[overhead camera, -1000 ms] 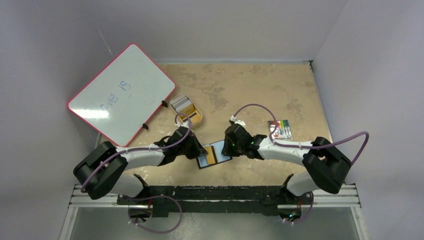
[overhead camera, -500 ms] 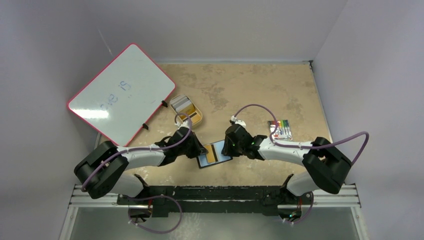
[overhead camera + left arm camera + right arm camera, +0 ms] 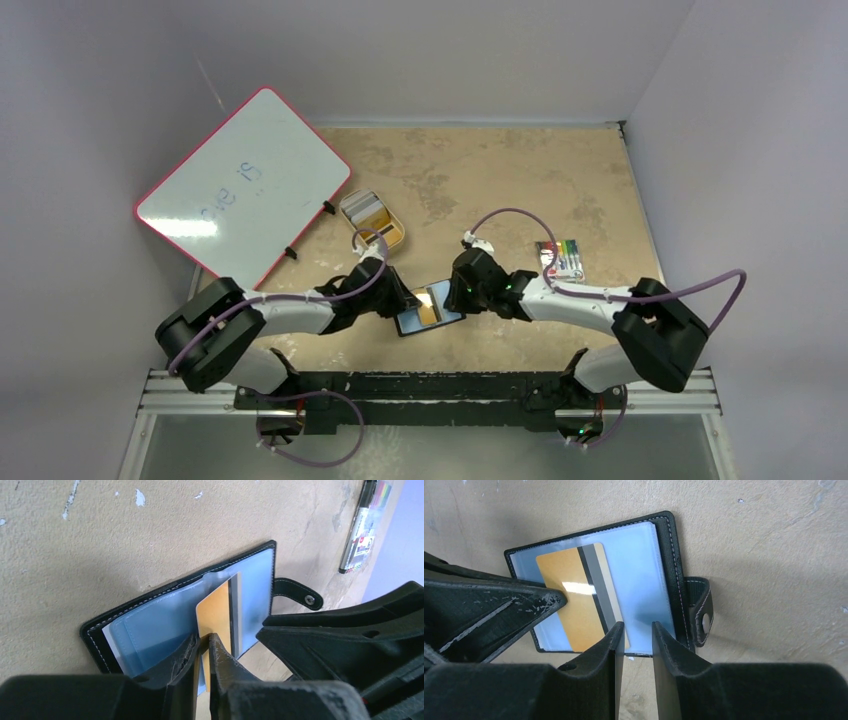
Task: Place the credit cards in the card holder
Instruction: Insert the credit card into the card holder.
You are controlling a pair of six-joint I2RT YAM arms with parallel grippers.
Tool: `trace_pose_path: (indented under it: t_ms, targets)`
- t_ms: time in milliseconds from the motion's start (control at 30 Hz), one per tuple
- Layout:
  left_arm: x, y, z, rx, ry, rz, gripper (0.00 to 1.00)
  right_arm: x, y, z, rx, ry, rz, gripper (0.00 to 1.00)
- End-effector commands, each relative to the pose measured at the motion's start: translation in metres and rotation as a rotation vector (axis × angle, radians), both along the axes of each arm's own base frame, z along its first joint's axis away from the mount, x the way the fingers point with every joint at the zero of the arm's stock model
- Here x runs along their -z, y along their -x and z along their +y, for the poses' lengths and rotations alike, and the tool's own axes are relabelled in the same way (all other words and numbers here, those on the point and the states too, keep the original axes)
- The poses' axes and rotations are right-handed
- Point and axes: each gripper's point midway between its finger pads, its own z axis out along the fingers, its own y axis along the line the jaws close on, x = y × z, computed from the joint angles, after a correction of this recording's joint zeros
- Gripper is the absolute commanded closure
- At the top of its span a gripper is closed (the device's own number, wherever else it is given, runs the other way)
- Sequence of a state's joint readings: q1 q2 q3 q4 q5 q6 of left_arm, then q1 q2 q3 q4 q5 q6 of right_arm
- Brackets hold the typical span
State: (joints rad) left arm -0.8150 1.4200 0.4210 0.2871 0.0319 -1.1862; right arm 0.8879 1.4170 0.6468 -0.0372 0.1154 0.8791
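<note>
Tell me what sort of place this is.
Probably a robot lab cell: white walls box in a tan table, a whiteboard sits at left, two arms mount on a metal rail.

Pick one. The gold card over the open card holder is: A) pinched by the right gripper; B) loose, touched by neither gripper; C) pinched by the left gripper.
C: the left wrist view shows the left gripper closed on the credit card over the card holder.
</note>
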Motion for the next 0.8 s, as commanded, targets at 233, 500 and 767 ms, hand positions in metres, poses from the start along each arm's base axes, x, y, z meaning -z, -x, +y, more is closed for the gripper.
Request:
trace_pose_path:
  t_ms: [233, 500, 767]
  targets:
    - [-0.019, -0.009, 0.007, -0.025, -0.063, -0.056, 0.64, -0.03, -0.003, -0.015, 0.029, 0.017, -0.054, 0.59]
    - [-0.018, -0.01, 0.006, -0.019, -0.072, -0.052, 0.63, -0.015, -0.003, -0.016, 0.023, 0.033, -0.031, 0.59]
    - [-0.01, -0.009, -0.001, -0.001, -0.072, -0.036, 0.64, -0.002, 0.002, -0.012, 0.007, 0.021, 0.003, 0.62]
